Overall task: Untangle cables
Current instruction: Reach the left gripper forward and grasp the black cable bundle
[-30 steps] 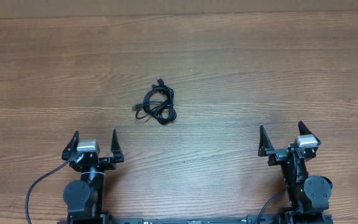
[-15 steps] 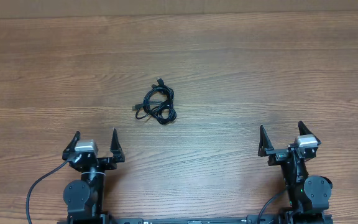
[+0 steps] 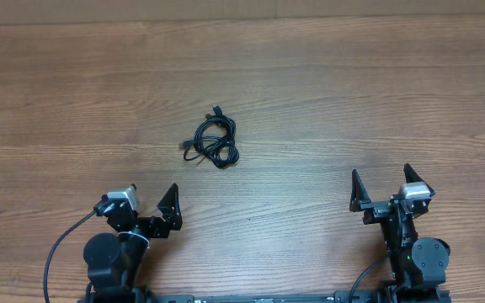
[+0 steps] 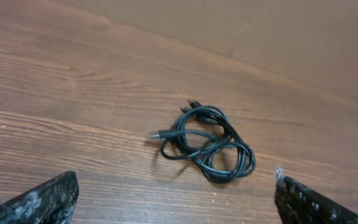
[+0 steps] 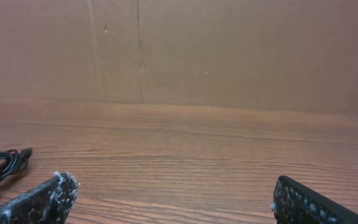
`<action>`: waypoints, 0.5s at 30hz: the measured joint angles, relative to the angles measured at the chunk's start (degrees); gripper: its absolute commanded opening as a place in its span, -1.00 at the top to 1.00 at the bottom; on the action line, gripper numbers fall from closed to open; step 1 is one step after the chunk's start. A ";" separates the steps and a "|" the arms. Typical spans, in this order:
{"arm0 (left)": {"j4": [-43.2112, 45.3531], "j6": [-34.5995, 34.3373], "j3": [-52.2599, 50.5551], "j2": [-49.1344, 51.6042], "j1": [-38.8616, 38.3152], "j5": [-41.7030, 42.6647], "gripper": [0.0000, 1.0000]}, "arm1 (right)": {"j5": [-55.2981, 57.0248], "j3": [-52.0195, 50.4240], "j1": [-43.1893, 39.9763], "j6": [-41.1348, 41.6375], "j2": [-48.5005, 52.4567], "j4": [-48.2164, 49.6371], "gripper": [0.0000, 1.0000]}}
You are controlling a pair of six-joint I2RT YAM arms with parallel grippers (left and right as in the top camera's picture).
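Observation:
The cables (image 3: pixel 212 141) lie as one small tangled bundle of thin black cord on the wooden table, a little left of the middle. In the left wrist view the bundle (image 4: pixel 207 142) sits ahead of the fingers, with a plug sticking out to its left. My left gripper (image 3: pixel 141 204) is open and empty, near the front edge, turned toward the bundle. My right gripper (image 3: pixel 381 183) is open and empty at the front right. In the right wrist view only an end of the bundle (image 5: pixel 2 165) shows at the far left.
A brown cardboard wall (image 5: pixel 185 50) stands along the table's far edge. The thick black arm cable (image 3: pixel 53 257) curls at the front left beside the left arm's base.
My left gripper has swung to the right and now points toward the cable bundle. The right arm and the cables have not moved.

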 measured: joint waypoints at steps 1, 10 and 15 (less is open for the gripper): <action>-1.31 0.04 1.77 1.42 0.00 0.33 -1.00 | 0.02 0.00 0.02 -0.02 0.00 -0.04 -1.00; -14.47 3.80 33.14 25.51 0.00 2.86 -1.00 | 0.02 0.00 -0.02 -0.04 0.04 -0.09 -1.00; -28.81 9.16 49.27 44.06 -0.83 2.89 -1.00 | 0.00 0.00 -0.02 0.00 0.04 -0.20 -1.00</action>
